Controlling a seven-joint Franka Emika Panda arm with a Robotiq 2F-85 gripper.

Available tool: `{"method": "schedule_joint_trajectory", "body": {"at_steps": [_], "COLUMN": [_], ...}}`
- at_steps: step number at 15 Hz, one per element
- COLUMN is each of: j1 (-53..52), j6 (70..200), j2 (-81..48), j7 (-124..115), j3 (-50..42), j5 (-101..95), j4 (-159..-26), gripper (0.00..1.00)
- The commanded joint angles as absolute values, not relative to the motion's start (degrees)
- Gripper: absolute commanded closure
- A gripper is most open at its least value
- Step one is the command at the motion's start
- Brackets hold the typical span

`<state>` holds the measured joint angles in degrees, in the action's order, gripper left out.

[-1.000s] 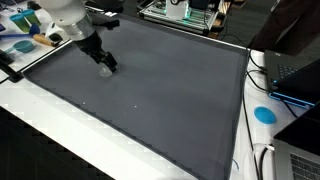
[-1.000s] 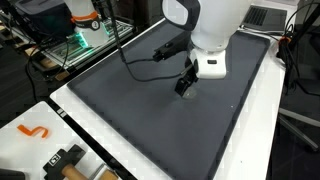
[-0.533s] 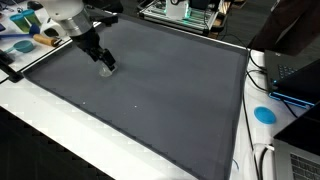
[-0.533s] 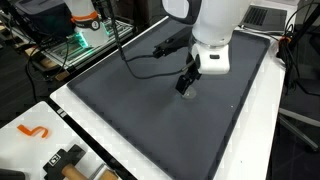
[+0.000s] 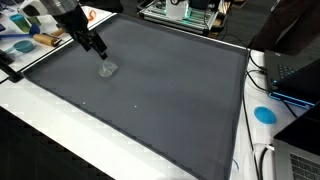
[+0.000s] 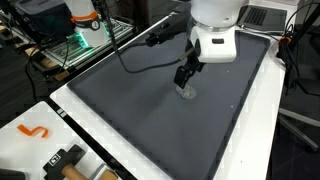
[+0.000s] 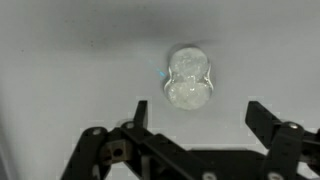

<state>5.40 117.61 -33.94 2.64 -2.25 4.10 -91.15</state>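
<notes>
the claw (image 7: 197,112) stands wide, its two dark fingers (image 7: 140,108) spread well apart and holding nothing. in the wrist view a small clear lump, pinched in at the middle, sits just ahead of the gap between the fingers, touched by neither.

in both exterior views the claw (image 5: 97,46) (image 6: 186,76) hangs just above the lump (image 5: 108,69) (image 6: 186,92), lifted clear of it. the lump rests on a dark grey mat (image 5: 160,90) that spreads out from under the claw and covers most of the bench (image 5: 60,130). the white rim of the bench shows around the mat.

a black cable (image 6: 140,62) runs from the wrist out over the mat, away from the claw. well apart from the claw, across the mat, a blue disc (image 5: 264,114) lies on the white rim beside a laptop (image 5: 295,75). in an exterior view an orange hook (image 6: 35,131) lies on the white surface at the near corner, far from the claw. behind the bench, farther still, a metal rack (image 6: 80,40) stands with a green glow inside it.
</notes>
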Motion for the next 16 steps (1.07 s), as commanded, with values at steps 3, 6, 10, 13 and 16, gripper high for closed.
{"method": "schedule_joint_trajectory", "body": {"at_steps": [3,6,10,13,16], "j1": [13.1,16.5,20.2,22.1,23.6], "j6": [112.4,110.2,107.3,107.1,107.8], "j2": [-33.0,-33.7,-35.0,-36.3,-37.6], "j7": [12.0,16.2,20.3,22.3,24.3], "j3": [-0.5,-0.3,0.0,0.3,0.5], "j5": [13.6,18.8,25.8,30.8,35.2], "j4": [-89.4,-88.3,-87.2,-87.1,-87.2], "gripper": [0.00,0.00,0.00,0.00,0.00]}}
